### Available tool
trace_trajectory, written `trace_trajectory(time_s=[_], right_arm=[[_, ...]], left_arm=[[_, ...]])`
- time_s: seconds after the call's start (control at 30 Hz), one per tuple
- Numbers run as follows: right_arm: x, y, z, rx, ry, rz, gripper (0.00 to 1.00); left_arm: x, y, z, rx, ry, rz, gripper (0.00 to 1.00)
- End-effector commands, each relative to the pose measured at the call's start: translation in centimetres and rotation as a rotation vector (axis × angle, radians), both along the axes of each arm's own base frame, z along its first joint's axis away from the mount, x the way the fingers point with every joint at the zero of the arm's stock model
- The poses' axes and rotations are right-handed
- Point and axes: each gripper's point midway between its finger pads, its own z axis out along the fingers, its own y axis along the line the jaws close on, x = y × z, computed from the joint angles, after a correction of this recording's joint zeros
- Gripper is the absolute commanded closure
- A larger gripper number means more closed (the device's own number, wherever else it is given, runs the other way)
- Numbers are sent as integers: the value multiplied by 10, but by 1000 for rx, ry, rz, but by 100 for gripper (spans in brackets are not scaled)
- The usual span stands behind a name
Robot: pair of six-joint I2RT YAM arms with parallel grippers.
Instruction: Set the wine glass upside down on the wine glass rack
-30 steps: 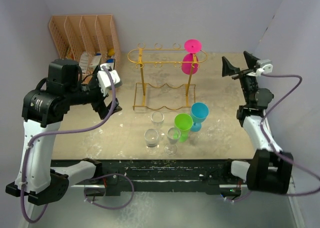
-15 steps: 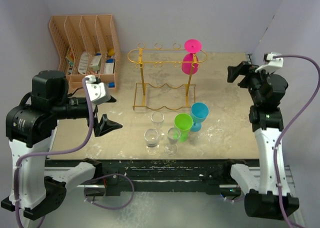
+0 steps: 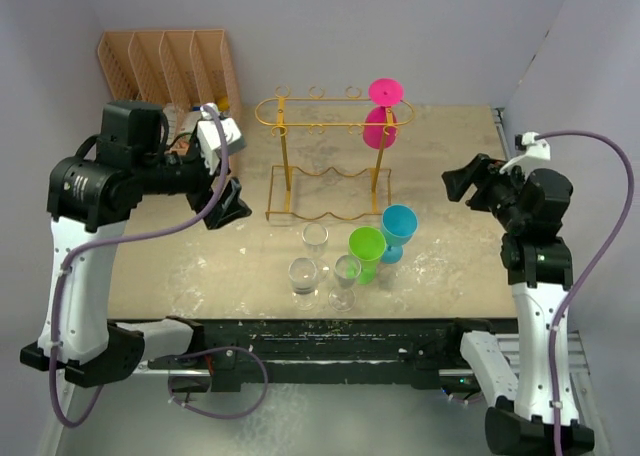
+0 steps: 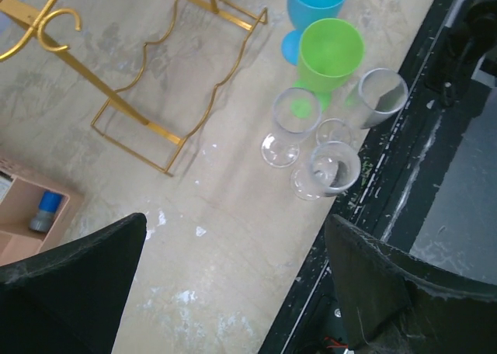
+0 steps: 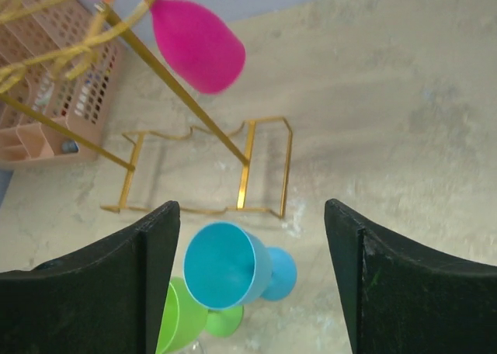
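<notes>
The golden wire wine glass rack (image 3: 325, 128) stands at the back middle of the table, and a pink wine glass (image 3: 380, 126) hangs upside down at its right end. In front stand a blue wine glass (image 3: 398, 226), a green one (image 3: 366, 248) and three clear glasses (image 3: 315, 238), all upright. My right gripper (image 3: 462, 181) hovers open to the right of the blue glass. In the right wrist view the blue glass (image 5: 225, 265) lies below and between the fingers of that gripper (image 5: 252, 206). My left gripper (image 3: 232, 204) hangs open left of the rack, holding nothing.
A peach slotted file organizer (image 3: 170, 61) with small items fills the back left corner. Purple walls close in the back and sides. The black front rail (image 3: 320, 331) runs just in front of the clear glasses. White specks mark the tan tabletop.
My right arm has come down toward the blue glass. The left arm is nearly where it was before. The glasses have not moved.
</notes>
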Motion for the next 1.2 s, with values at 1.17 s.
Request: trace_trajectory(time_s=[1.17], right_arm=[[4, 51, -154, -77, 622, 64, 47]], left_arm=[[41, 62, -1, 77, -172, 447, 1]])
